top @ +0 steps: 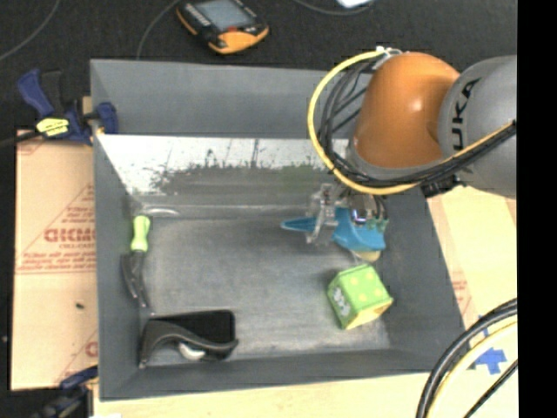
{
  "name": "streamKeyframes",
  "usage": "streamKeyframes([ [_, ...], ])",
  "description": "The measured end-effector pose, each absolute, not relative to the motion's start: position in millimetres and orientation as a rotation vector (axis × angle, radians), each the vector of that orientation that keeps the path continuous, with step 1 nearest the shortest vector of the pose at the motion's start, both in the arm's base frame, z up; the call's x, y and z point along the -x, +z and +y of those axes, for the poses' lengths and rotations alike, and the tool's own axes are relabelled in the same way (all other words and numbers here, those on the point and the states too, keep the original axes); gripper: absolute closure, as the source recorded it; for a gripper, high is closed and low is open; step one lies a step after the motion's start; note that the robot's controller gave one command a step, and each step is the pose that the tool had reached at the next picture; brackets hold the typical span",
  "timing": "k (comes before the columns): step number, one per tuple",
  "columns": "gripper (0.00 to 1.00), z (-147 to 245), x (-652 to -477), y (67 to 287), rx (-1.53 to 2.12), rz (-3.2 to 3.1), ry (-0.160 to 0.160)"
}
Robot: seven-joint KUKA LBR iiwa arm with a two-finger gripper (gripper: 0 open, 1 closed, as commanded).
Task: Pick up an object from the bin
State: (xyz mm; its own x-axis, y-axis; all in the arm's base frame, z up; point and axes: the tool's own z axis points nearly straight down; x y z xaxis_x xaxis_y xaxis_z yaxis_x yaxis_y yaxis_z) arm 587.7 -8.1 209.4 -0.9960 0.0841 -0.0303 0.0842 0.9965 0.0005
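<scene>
The orange cover [396, 111] and its loop of cables hide most of the wrist, so the hand [329, 212] is hard to read: open or closed, it cannot be told. The arm comes in from the right, pointing down at the right rear of the bin [218, 94]. Right at the hand lies a blue plastic thing [355, 233], partly covered, its shape unclear. Just in front sits a green die [359, 296]; a black object [191, 333] lies well apart, front left.

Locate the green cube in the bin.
In the camera view, the green cube sits right of centre on the bin floor, just below the blue object.
</scene>
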Motion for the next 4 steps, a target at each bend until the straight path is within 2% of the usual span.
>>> streamKeyframes([
  [1,1.00,25.9,-586.7,133.2,-0.140,3.112,0.002],
  [2,1.00,2.7,-543.1,85.1,0.166,3.114,-0.003],
  [4,1.00,3.3,-544.6,86.6,0.161,3.110,-0.001],
])
